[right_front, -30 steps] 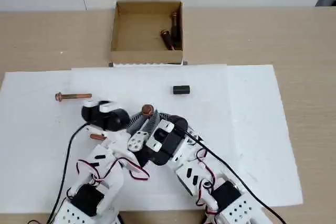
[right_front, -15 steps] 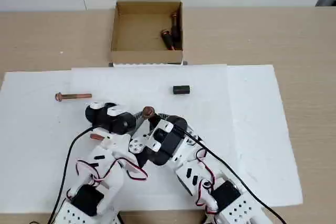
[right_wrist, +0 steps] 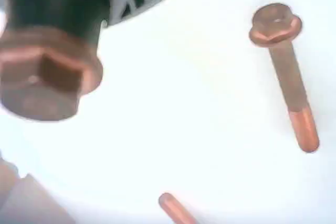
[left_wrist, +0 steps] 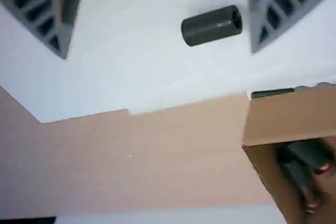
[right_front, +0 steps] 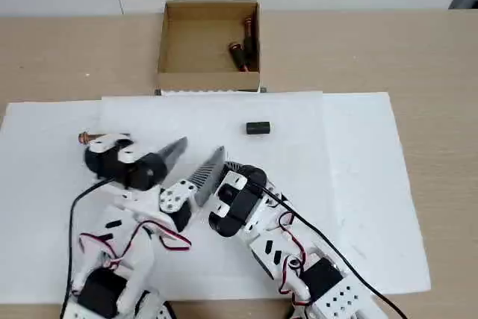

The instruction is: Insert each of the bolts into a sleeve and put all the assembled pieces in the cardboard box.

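Note:
In the right wrist view my right gripper is shut on a black sleeve with a copper bolt head sticking out of its end. From above, the right arm's wrist covers that gripper. My left gripper stands open beside it, with nothing between its grey fingers. A loose sleeve lies on the white sheet, straight ahead of the left gripper. A loose bolt lies flat, its head peeking out by the left arm. Another bolt's tip shows nearby.
The cardboard box sits beyond the white sheet, open on top, with assembled pieces in its right corner. The box wall also shows in the left wrist view. Bare wooden table surrounds the sheet.
My left gripper has opened, let go at the bolt head and swung left. The bolt head no longer shows from above. The right arm has barely moved.

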`<state>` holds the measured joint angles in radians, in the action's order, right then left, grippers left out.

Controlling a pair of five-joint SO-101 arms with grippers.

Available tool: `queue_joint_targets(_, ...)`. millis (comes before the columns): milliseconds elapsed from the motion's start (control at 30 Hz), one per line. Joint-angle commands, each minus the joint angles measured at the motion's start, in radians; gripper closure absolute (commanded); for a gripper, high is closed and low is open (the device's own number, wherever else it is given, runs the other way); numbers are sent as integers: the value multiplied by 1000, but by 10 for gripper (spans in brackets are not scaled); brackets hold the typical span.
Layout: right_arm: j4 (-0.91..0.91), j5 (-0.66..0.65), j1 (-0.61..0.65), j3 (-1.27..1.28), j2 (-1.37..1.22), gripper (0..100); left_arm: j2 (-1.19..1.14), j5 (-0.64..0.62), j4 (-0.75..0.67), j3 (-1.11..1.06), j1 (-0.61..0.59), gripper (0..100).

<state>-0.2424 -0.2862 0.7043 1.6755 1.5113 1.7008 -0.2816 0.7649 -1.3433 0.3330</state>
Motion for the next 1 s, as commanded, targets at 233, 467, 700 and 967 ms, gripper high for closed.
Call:
queue_joint_targets(233, 21, 20, -97, 0, 13, 995, 12, 138, 21, 4, -261, 994)
queue_joint_targets(467, -114, 245, -223, -92, 2, 995, 14, 176, 18, -220, -370, 994)
queue_joint_targets(700, -427, 410, -229, -450, -117, 995, 14, 175, 14, -334, -371, 994)
queue_joint_targets(967, -455, 476, -229, -802, -492, 995, 14, 176, -11, -338, -371, 994)
